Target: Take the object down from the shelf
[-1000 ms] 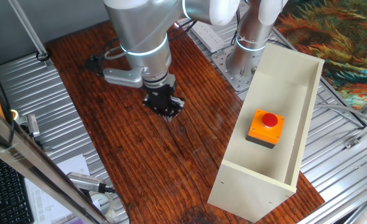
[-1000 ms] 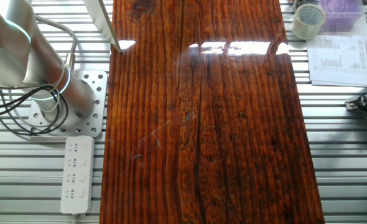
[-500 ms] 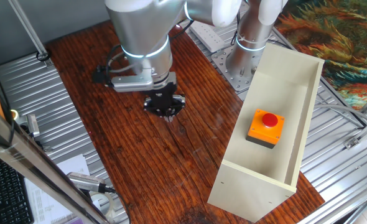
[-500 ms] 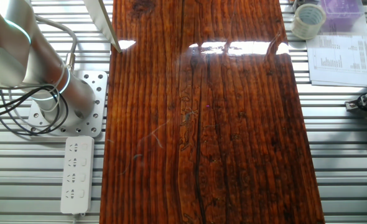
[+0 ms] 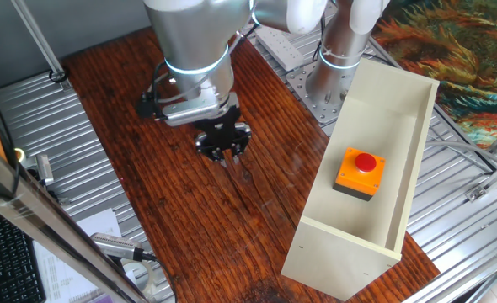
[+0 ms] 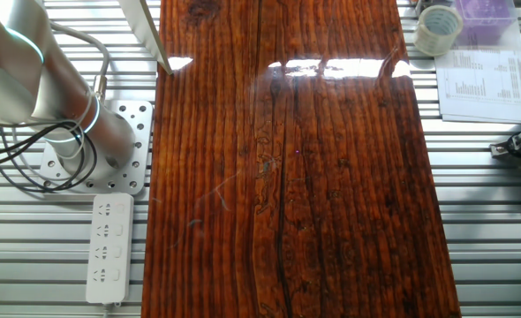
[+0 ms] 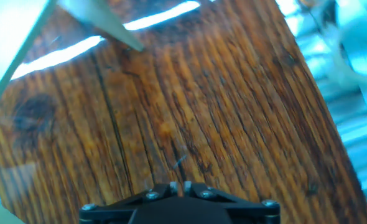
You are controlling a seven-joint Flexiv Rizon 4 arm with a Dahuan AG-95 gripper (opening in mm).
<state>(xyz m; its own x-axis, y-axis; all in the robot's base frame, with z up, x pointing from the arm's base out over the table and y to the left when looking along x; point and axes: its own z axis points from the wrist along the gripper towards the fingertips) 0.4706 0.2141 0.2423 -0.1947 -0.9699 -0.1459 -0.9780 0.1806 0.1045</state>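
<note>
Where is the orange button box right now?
In one fixed view the orange box sits inside the cream shelf at the table's right edge, near its middle. The gripper hangs over bare wood to its left, well apart from it.

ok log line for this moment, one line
gripper: over bare wooden table, holding nothing | orange button box: untouched in shelf | phase: pre-reach
</note>
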